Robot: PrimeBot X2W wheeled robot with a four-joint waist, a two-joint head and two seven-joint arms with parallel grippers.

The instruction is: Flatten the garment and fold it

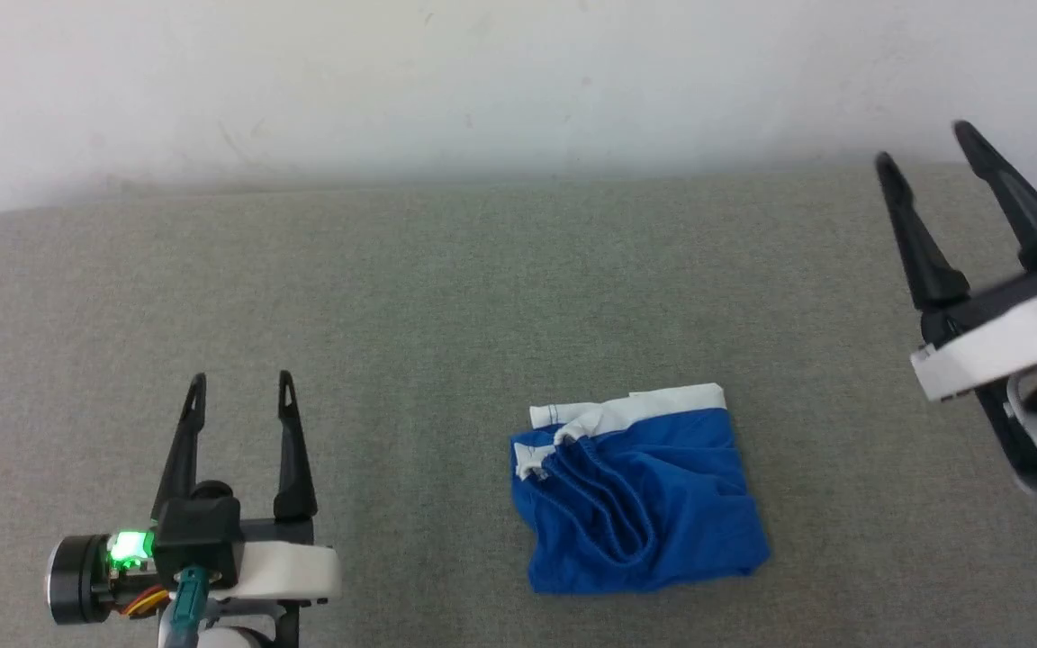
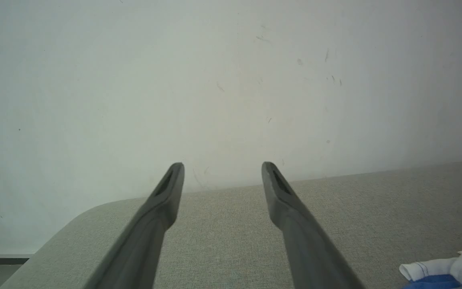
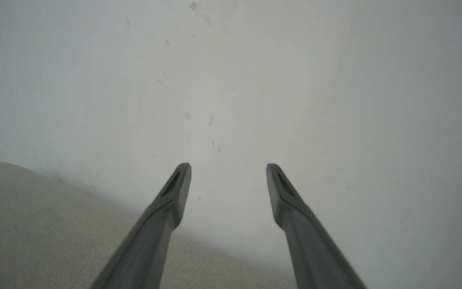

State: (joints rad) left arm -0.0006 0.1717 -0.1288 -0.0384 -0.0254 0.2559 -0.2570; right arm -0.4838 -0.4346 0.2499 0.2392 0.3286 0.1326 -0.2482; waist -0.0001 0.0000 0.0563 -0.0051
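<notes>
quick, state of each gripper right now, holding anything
left gripper: open, holding nothing
right gripper: open, holding nothing

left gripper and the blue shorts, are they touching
Apart. The head view shows the open left gripper well to the left of the blue shorts, with a bare stretch of grey fabric surface between them.

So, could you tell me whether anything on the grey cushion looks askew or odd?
The bright blue soft fabric shorts lie folded but rumpled: the gathered waistband ridges diagonally across the top, and white trim pokes out left.
</notes>
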